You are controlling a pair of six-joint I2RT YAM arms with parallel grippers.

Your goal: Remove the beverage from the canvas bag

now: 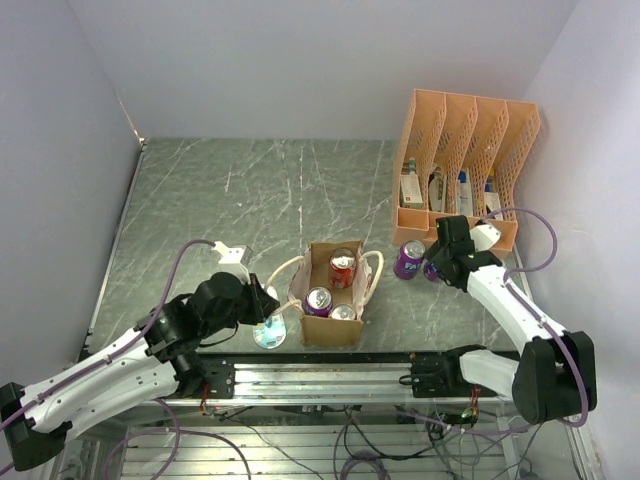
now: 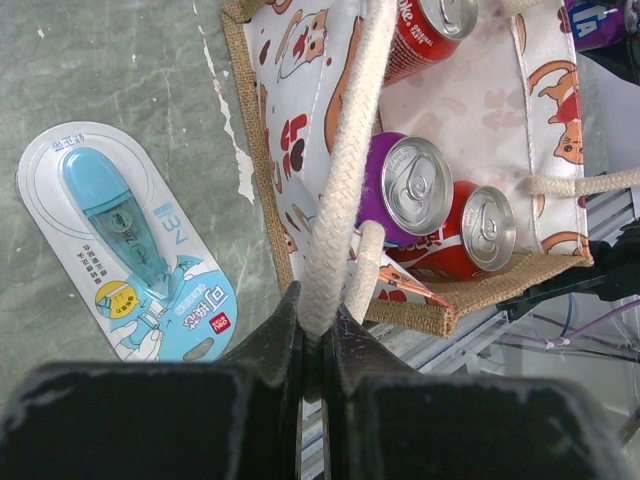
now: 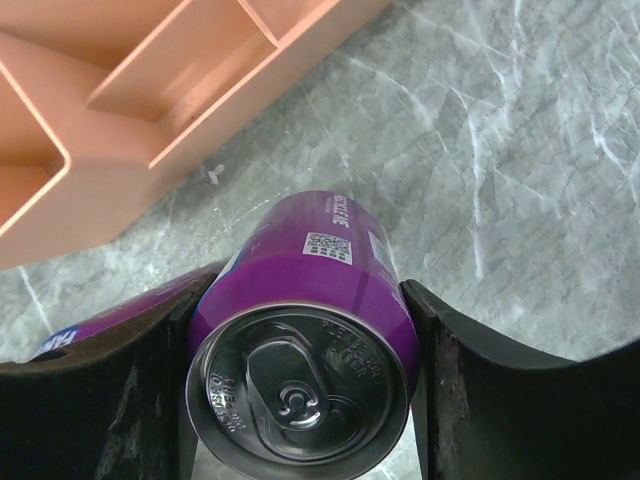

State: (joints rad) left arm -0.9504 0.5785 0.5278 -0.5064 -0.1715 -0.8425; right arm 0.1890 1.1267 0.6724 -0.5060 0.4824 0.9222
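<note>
- The right gripper [image 3: 300, 400] is clamping its two black fingers on the sides of an upright purple aluminium drink can [image 3: 300, 300], out to the right of the small boxy tan-brown canvas bag [image 1: 330, 330]. Whether the can's base is touching the grey marbled table [image 1: 250, 190] cannot be told.
- The left gripper [image 2: 315, 335] is pinching tight on a cream rope handle [image 2: 345, 150] at the left side of the bag, apparently steadying it.
- The step in hand is probably setting this can down outside the bag. It calls for lowering the can straight until the base is sitting flat.
- The fingers should then part only a little, because a second purple can [image 1: 409, 258] is standing just beside, between the held can and the bag, and could be knocked.
- Inside the bag, three cans are standing upright: a red can [image 1: 342, 268] at the far side, a purple-sided can [image 2: 415, 190], and another red can [image 2: 480, 235] touching it at the near edge. More beverages are likely waiting to come out.
- Beyond the bag and to its right, an orange perforated file organizer [image 1: 465, 150] is holding small boxes and bottles, too small to identify.
- Left of the bag, a blue correction-tape blister pack [image 2: 125, 245] is lying flat.
</note>
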